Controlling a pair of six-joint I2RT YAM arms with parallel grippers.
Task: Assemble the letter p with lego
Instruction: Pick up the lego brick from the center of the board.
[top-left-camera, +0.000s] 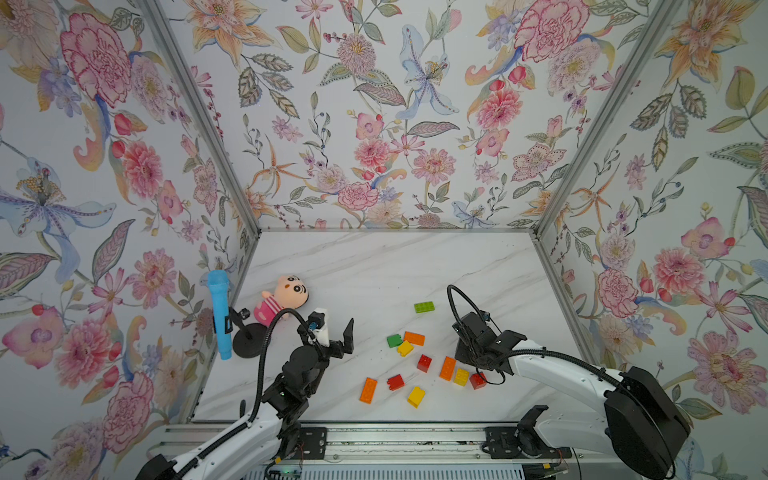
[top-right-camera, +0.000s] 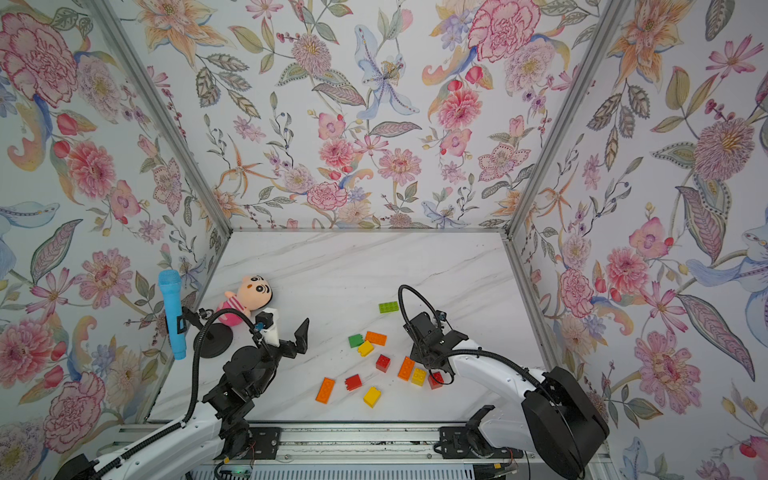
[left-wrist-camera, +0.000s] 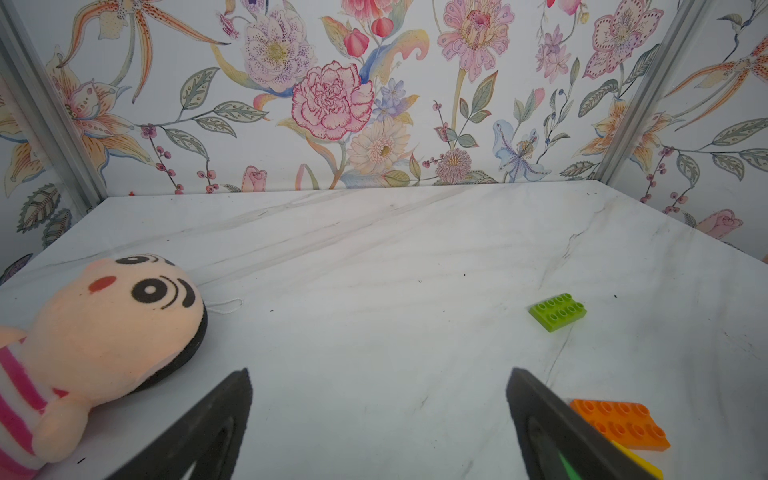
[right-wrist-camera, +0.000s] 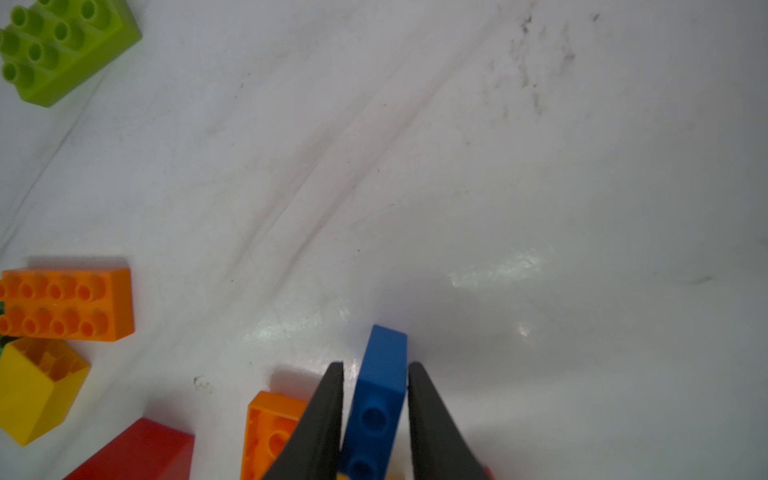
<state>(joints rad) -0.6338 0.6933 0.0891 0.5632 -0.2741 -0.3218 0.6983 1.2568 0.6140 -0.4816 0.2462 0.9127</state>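
Note:
Several lego bricks lie loose on the marble table (top-left-camera: 374, 266): a flat green one (top-left-camera: 424, 307) farther back, then green (top-left-camera: 394, 340), orange (top-left-camera: 414, 338), yellow (top-left-camera: 404, 348) and red (top-left-camera: 424, 363) ones, and more toward the front. In the right wrist view my right gripper (right-wrist-camera: 376, 365) is closing on a blue brick (right-wrist-camera: 384, 374) standing on its side, next to an orange brick (right-wrist-camera: 270, 432). In both top views the wrist hides this brick. My left gripper (left-wrist-camera: 379, 374) hangs open over bare table, left of the pile, with nothing between its fingers.
A pink plush doll (top-left-camera: 284, 297) lies at the left rear of the table. A blue microphone (top-left-camera: 219, 316) on a black stand is at the left wall. Flowered walls close in three sides. A metal rail (top-left-camera: 395, 440) runs along the front.

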